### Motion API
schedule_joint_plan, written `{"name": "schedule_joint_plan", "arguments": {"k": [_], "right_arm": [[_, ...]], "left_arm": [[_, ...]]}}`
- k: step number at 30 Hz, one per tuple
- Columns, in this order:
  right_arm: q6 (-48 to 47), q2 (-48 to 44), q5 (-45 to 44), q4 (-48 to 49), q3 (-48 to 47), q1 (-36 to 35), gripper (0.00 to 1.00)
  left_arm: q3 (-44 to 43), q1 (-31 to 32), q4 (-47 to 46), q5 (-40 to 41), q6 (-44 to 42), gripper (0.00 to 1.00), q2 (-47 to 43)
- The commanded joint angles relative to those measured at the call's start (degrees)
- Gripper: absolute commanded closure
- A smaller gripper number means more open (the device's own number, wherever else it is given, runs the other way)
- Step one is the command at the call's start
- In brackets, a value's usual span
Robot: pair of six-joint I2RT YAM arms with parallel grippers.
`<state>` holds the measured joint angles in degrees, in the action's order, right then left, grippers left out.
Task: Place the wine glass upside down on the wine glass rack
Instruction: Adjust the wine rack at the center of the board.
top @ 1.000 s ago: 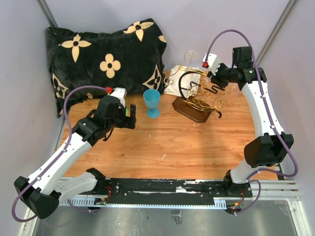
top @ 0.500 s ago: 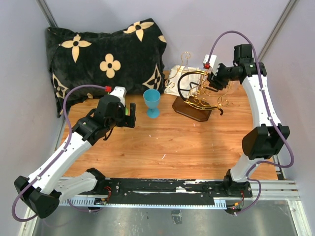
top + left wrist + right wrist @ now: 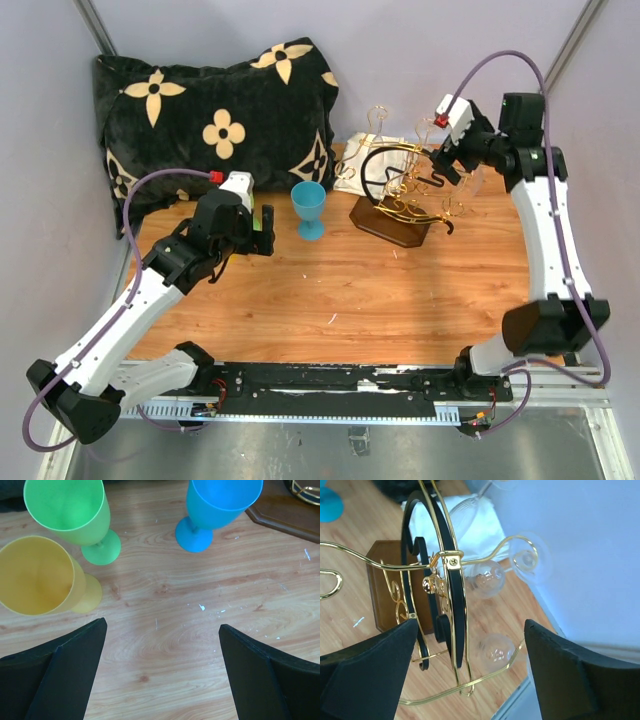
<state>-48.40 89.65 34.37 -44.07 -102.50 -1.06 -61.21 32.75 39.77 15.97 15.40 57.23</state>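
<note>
Opening its jaws and pulling up and away to the right, the right gripper (image 3: 447, 165) has let go at the wine glass rack (image 3: 405, 195). A second ago it was pinched in among the gold wires; now its own wrist view shows both fingers spread wide with nothing between them. We take this for the release, so this glass looks placed and only the retreat remains.

The clear wine glass (image 3: 487, 577) hangs on the far side of the rack, just beside the black oval ring (image 3: 455, 605). A clear disc sits at the curled hook end right next to it. We judge that disc to be its foot, which would put the glass upside down, though the clear material makes this hard to confirm.

Counting what we see:
- One rack, on one dark wooden base (image 3: 385, 580).
- Two rounded clear bulbs among the wires, the second (image 3: 495, 650) lower down, plus a clear stemmed shape over the white cloth (image 3: 480, 527). We cannot tell whether that makes two clear glasses or three.
- Three coloured glasses upright on the desk (image 3: 330, 290): blue glass (image 3: 220, 505), green glass (image 3: 70, 510) and yellow glass (image 3: 35, 575).
- One black flowered pillow (image 3: 200, 110).
- Two arms. The left gripper (image 3: 162, 625) hovers over bare wood near the coloured three, spread wide and holding nothing
</note>
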Motion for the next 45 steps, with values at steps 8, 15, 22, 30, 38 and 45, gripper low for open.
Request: {"name": "schedule_joint_plan", "arguments": {"k": [8,15,22,30,38,45], "right_arm": [[41.77,-28.33,-13.18,39.44,28.56,0.66,0.05],[61.88,-37.95,-11.59,43.95,37.68,-1.43,0.01],[58.93,-44.91,-22.95,32.59,40.52,-17.07,0.02],[55.2,-46.66,-40.4,28.25,44.87,-42.74,0.02],[52.65,-40.96,-62.14,32.73,49.69,-71.49,0.02],[67.24,-30.49,-63.84,27.95,51.16,-75.79,0.02]], "left_arm": [[-3.52,0.03,1.09,3.64,1.41,0.0,-0.8],[-2.77,0.03,1.63,6.82,3.79,0.0,-1.32],[-1.77,0.03,1.65,10.72,6.47,0.0,-1.81],[-0.05,-0.01,0.93,12.08,7.96,0.0,-3.62],[1.58,0.03,0.76,12.79,8.35,0.0,-4.58],[3.77,0.03,-0.54,11.12,8.6,0.0,-5.34]]}}
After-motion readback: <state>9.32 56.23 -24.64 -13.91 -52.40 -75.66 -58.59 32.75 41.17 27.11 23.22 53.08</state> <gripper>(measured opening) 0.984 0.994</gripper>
